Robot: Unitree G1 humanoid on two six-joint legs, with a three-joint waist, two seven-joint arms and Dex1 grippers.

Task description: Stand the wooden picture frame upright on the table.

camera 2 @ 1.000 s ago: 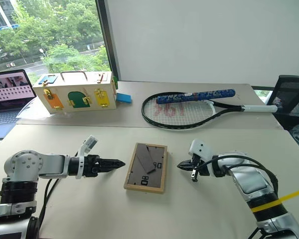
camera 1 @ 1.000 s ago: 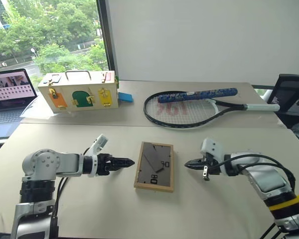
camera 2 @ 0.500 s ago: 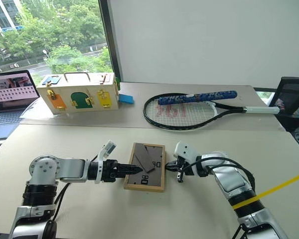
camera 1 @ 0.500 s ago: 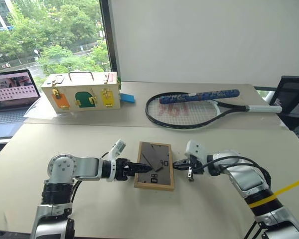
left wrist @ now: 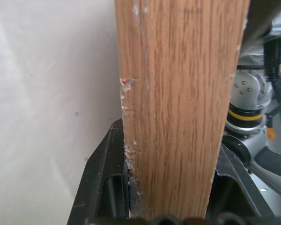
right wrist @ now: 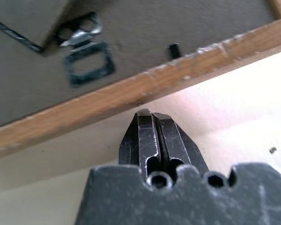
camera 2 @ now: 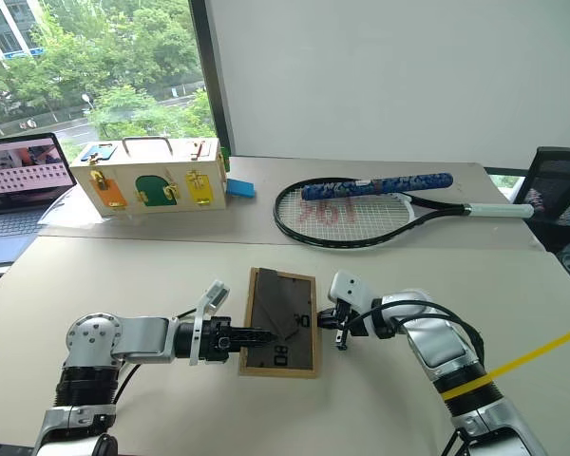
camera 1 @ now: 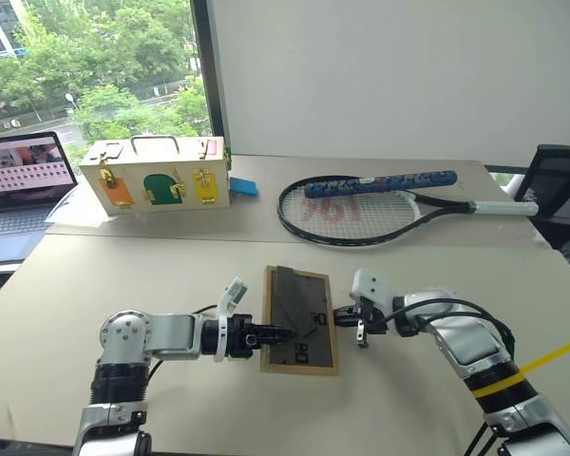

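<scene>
Left wrist view: left tool point(left wrist: 171, 211) clamps the wooden picture frame point(camera 1: 301, 318); closed right tool point(camera 1: 340, 316) braces opposite; deep grip, frame may still slip onto the desk point(camera 1: 171, 275).

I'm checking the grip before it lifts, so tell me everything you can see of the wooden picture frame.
The wooden picture frame is a small light-wood rectangle lying back-up on the table, its dark grey back panel showing a fold-out stand and a metal hanger. The left claw is shut on its left rail, wood between the fingers. The shut right claw is at its right rail, whose edge looks chipped.
</scene>
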